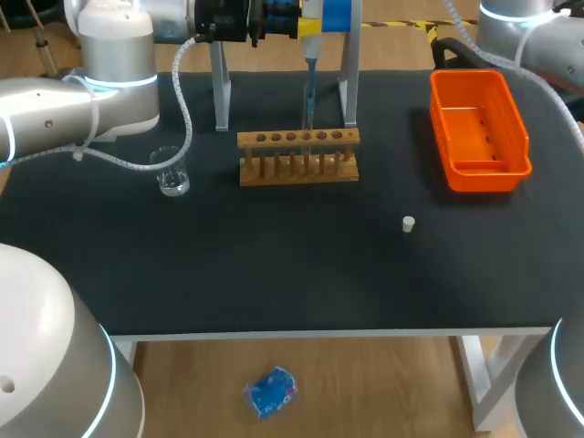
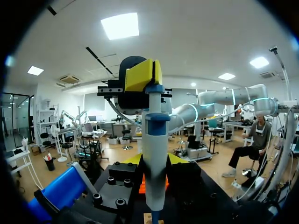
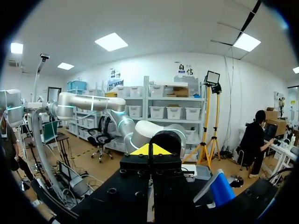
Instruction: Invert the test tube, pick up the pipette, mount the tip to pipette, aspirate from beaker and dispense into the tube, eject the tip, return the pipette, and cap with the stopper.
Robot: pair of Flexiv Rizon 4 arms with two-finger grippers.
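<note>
1. Head view.
   - Left arm [image 1: 64, 109] enters from the left and lies along the back of the worktop [image 1: 274, 274].
   - Left jaws sit at back centre, clamped on the pipette [image 1: 312, 32], which hangs upright.
   - The pipette's tip [image 1: 310, 87] points straight down into the mouth of the test tube [image 1: 307, 109].
   - The test tube stands upright in the wooden rack [image 1: 298, 157], in a hole just right of the rack's middle.
   - Beaker [image 1: 172, 172]: clear glass, left of the rack and apart from it.
   - Stopper [image 1: 409, 224]: small and white, alone on the worktop, nearer the front and right of the rack, well apart from it.
   - Orange bin [image 1: 479, 128] at the right side.
   - Grey stand posts [image 1: 221, 91] rise just behind the rack.
   - Right arm [image 1: 525, 32] shows at the back right corner. The right jaws are outside this view.

2. Left wrist view.
   - The pipette stands upright in the middle, with a white body and a blue collar.
   - Yellow fingertips [image 2: 132, 160] show on either side of its body and press against it, so the left jaws are closed on the pipette.

3. Right wrist view.
   - Yellow tips [image 3: 145, 150] meet with only a thin seam between them.
   - Right jaws are fully closed and hold nothing.
   - The left arm shows ahead of them.
</note>
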